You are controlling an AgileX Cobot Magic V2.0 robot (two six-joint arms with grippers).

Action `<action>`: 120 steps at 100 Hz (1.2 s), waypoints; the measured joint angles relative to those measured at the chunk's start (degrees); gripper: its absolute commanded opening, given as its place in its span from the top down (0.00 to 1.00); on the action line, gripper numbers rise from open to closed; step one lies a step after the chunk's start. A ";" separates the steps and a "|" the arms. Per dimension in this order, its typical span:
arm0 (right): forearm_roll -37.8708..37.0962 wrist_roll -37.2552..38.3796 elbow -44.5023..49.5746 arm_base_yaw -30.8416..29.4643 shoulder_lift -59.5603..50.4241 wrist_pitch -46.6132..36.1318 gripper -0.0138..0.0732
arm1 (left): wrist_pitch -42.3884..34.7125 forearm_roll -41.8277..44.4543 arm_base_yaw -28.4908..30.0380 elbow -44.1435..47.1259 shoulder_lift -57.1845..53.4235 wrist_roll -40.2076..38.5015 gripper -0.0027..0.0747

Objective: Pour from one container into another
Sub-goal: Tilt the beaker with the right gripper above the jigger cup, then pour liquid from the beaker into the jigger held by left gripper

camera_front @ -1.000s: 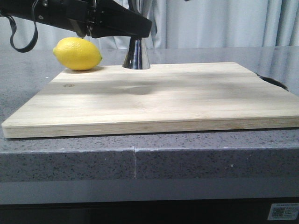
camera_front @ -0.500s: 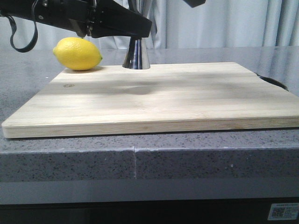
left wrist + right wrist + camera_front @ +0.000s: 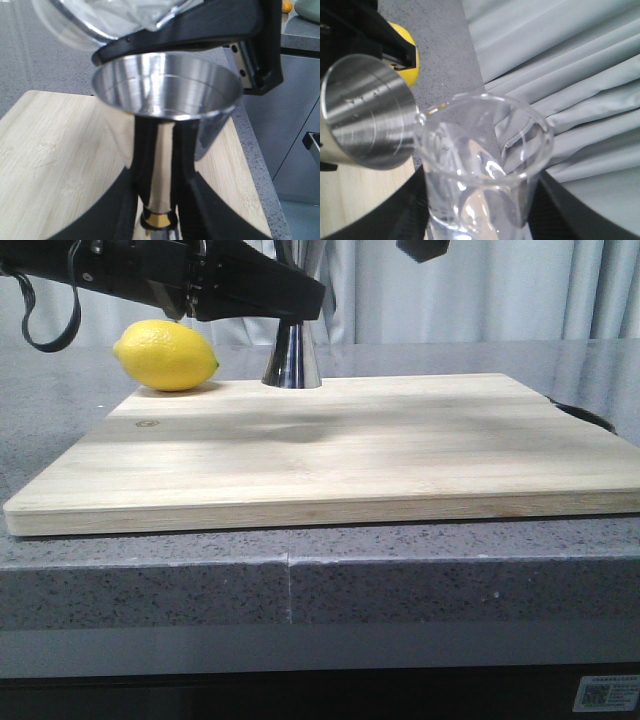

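The steel hourglass jigger [image 3: 292, 362] is held in the air above the wooden board [image 3: 340, 450]. My left gripper [image 3: 300, 302] is shut on its narrow part. In the left wrist view the fingers [image 3: 122, 210] flank the stem above the gold band, under the jigger's open cup [image 3: 165, 92]. My right gripper [image 3: 480, 205] is shut on the clear glass beaker [image 3: 485, 160], whose lip is close beside the jigger's rim [image 3: 367, 120]. The beaker [image 3: 110, 20] hangs tilted just beyond the cup. Only a corner of the right gripper [image 3: 422, 248] shows in the front view.
A yellow lemon [image 3: 165, 355] lies at the board's far left corner, beside the left arm. The board rests on a grey speckled counter [image 3: 300, 580]. Grey curtains [image 3: 500, 290] hang behind. A dark object [image 3: 585, 416] sits off the board's right end.
A corner of the right gripper has come down into the top of the front view, right of the jigger. The left arm, jigger and lemon have not moved.
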 measured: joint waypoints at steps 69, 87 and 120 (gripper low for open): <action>-2.90 0.00 0.00 0.00 0.00 0.43 0.52 | 0.00 0.00 0.00 0.00 0.00 0.00 0.82; -3.84 0.00 0.00 0.00 0.00 0.56 0.52 | 0.00 0.00 0.00 0.00 0.00 0.00 0.82; -4.79 0.00 0.00 0.00 0.00 0.64 0.52 | 0.00 0.00 0.00 0.00 0.00 0.00 0.82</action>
